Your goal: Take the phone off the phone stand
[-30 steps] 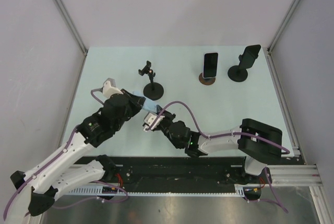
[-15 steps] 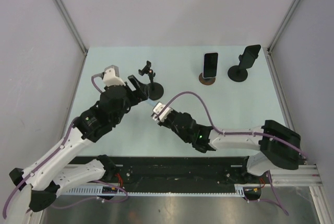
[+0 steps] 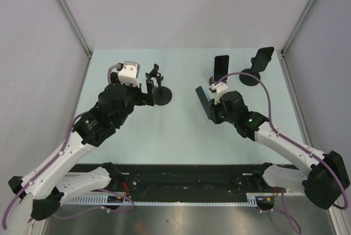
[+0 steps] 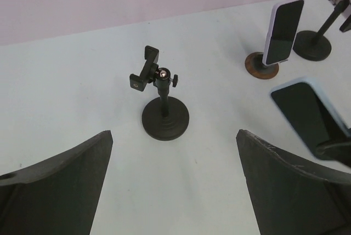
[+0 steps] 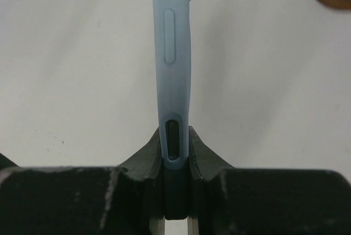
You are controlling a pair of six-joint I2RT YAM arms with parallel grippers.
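- Top external view: the right gripper (image 3: 211,109) holds the phone (image 3: 203,99) in the middle right of the frame. The phone is off the stand (image 3: 159,88) and well apart from it.
- Right wrist view: the phone is seen from its edge, in a light blue case. It runs from the lower middle of the frame up to the top. The two fingers (image 5: 203,155) press on its lower end from both sides, so the jaws are closed on the phone.
- Left wrist view: the left gripper (image 4: 174,133) has its jaws wide apart, with one finger in the lower left corner and one in the lower right. Nothing is between them.
- In the same view the stand is upright in the centre of the frame. Its round black base sits on the table (image 4: 71,87), and the clamp at its top is empty.
- The phone shows at the right edge of this view, tilted, with a dark screen.
- A second phone (image 4: 282,31) stands on a brown base (image 4: 260,66) in the upper right.
- Another black stand (image 3: 256,66) is just right of it, in the upper right of the top view.
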